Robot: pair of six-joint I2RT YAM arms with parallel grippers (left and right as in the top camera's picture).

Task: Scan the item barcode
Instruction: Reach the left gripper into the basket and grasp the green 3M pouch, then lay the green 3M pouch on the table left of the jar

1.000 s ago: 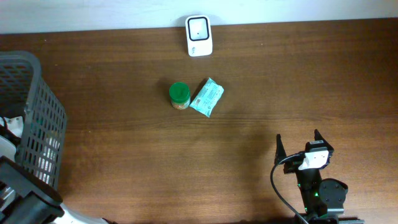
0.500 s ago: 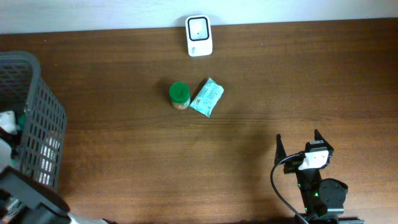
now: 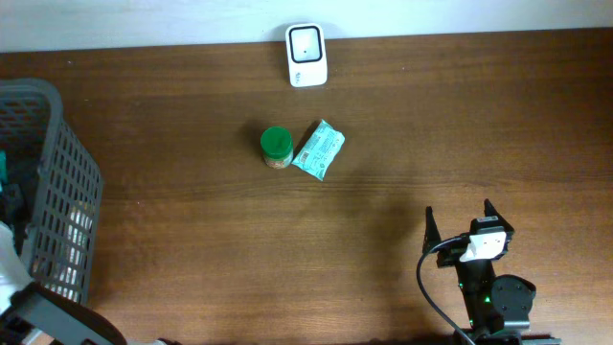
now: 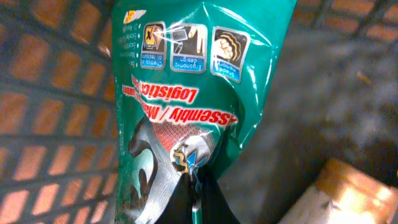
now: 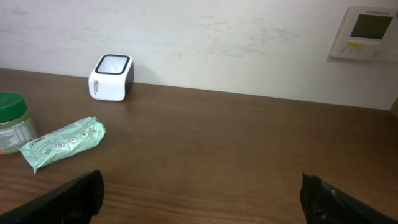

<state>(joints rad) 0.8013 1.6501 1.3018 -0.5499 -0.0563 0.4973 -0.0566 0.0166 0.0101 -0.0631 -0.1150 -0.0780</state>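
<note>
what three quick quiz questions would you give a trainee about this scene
1. True or false: the right hand stands open, holding nothing.
2. What lies right beside the green-lidded jar? A white scanner, B teal packet, C grey basket.
3. What is the left hand pinching?
Key: 1 true. 2 B. 3 a green pouch.

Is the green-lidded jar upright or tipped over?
Upright: the jar shows its round green lid from overhead, and the lid sits uppermost in the right wrist view.
</note>
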